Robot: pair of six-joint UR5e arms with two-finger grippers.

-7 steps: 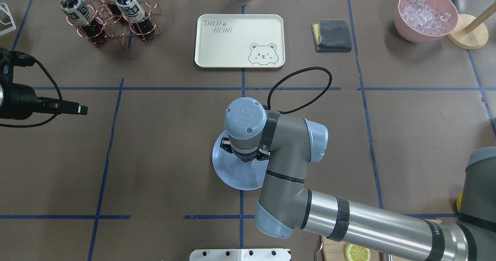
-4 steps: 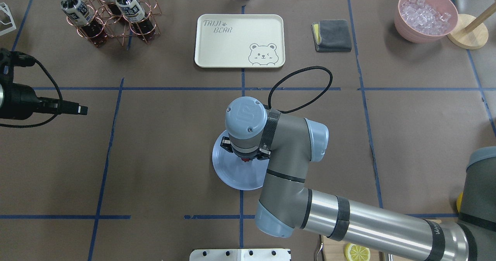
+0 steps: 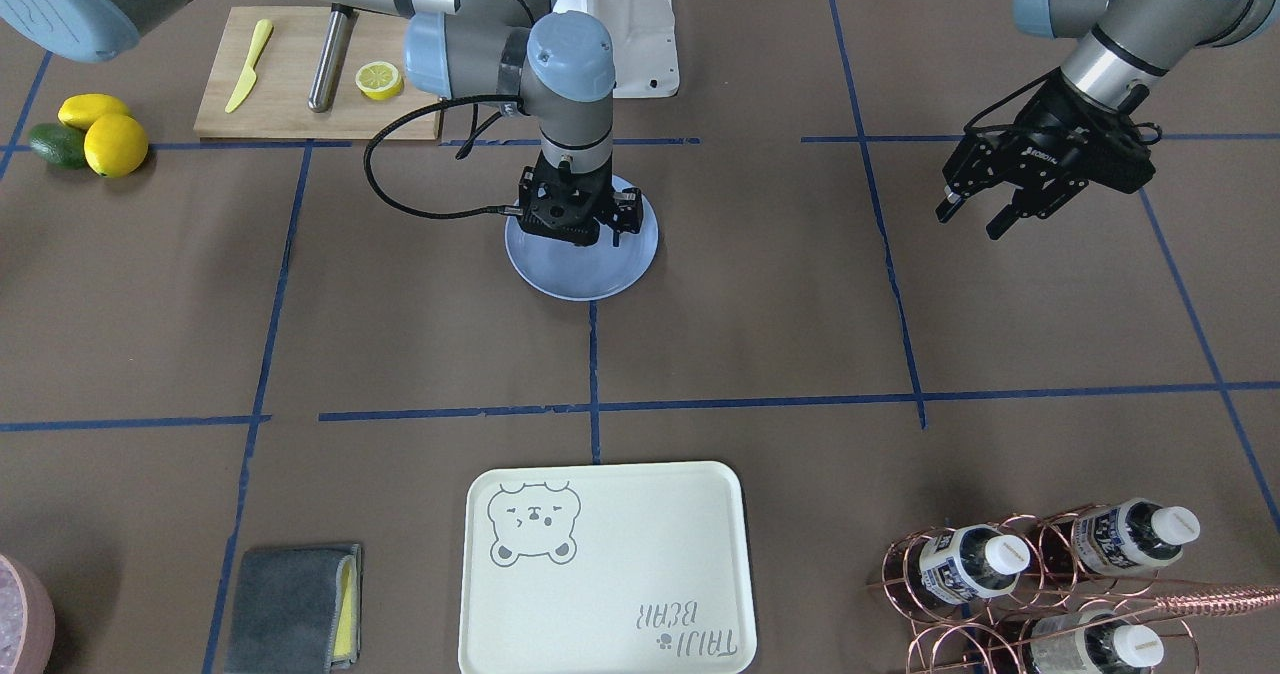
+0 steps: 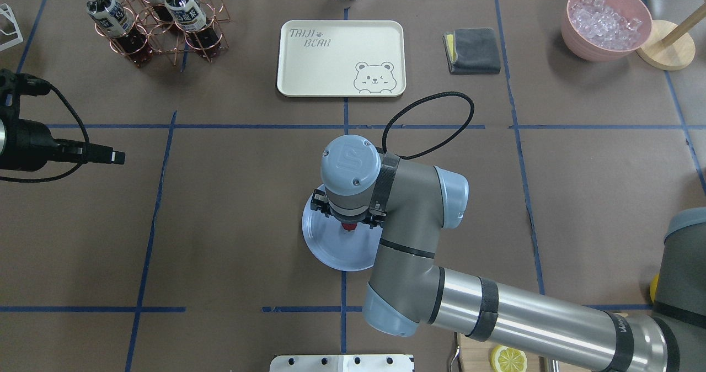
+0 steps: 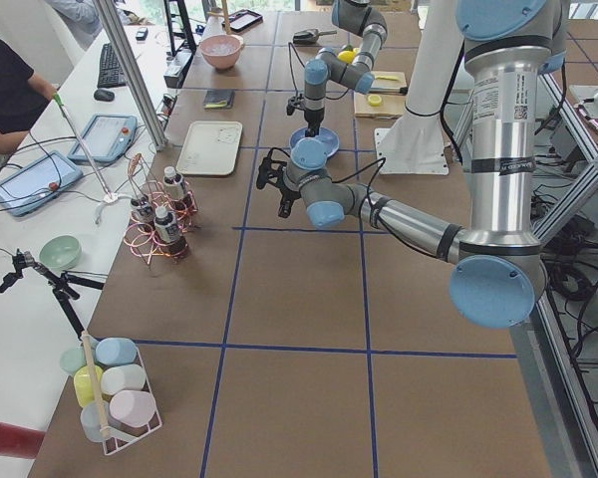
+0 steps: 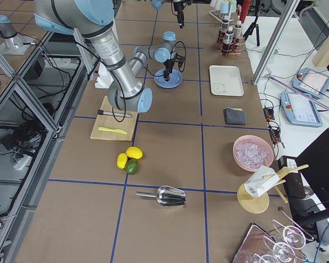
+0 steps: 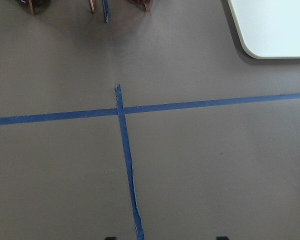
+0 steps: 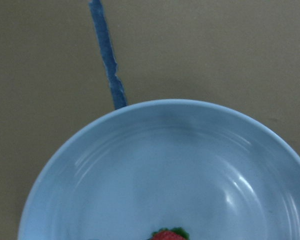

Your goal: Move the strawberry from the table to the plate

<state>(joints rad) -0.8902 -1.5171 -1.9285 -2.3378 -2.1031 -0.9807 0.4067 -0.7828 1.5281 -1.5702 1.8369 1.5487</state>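
Note:
The strawberry is a small red berry with a green cap and lies on the light-blue plate near the middle of the brown table. My right gripper points straight down just above it, jaws spread, open. In the right wrist view the strawberry peeks in at the bottom edge of the plate, and no fingers show. From the front the right gripper hides the berry over the plate. My left gripper hangs open and holds nothing, far off over bare table.
A cream bear tray lies beyond the plate. A copper rack of bottles stands back left; a grey cloth and a pink bowl of ice are back right. Near my base lie a cutting board, lemons and an avocado.
My right wrist has risen slightly and edged away from my base over the plate. The strawberry stays at the same spot on the plate. The left arm has not moved.

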